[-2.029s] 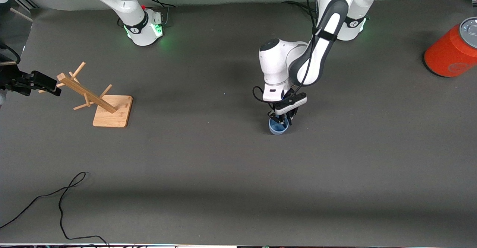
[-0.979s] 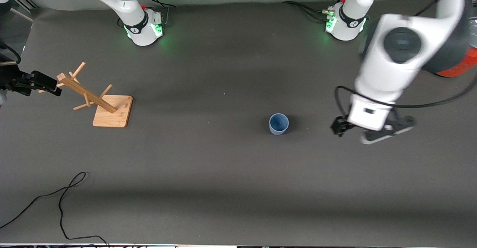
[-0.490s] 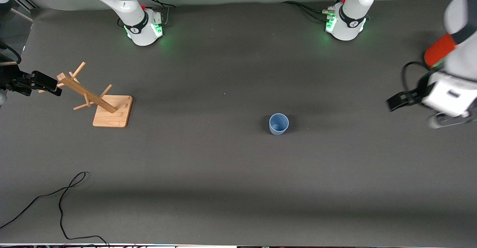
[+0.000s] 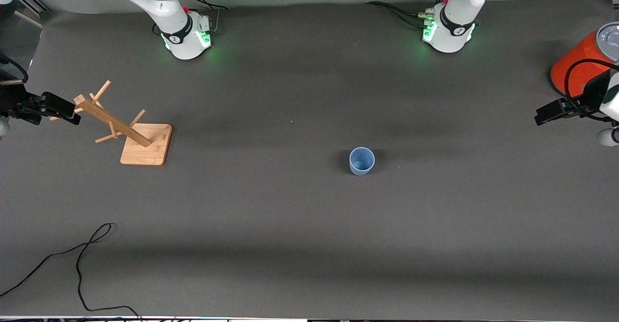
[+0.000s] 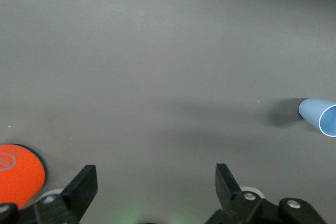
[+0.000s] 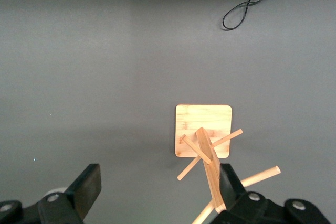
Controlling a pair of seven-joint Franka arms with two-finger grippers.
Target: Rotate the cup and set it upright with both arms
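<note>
The pale-blue cup (image 4: 361,161) stands upright on the grey table, mouth up, with nothing touching it. It also shows at the edge of the left wrist view, cup (image 5: 320,116). My left gripper (image 4: 545,115) hangs open and empty over the table at the left arm's end, beside the orange cylinder and well apart from the cup; in its own view the left gripper (image 5: 156,183) has only bare table between its fingers. My right gripper (image 4: 67,111) waits open at the right arm's end, above the top of the wooden rack; the right gripper (image 6: 157,184) holds nothing.
The wooden rack (image 4: 145,144) with slanted pegs stands on its square base (image 6: 203,124) toward the right arm's end. A large orange cylinder (image 4: 578,70) with a grey top stands at the left arm's end. A black cable (image 4: 80,259) lies near the front edge.
My left gripper has let go of the cup and swung up and away toward the orange cylinder. The cup stays upright where it was. The right arm has not moved.
</note>
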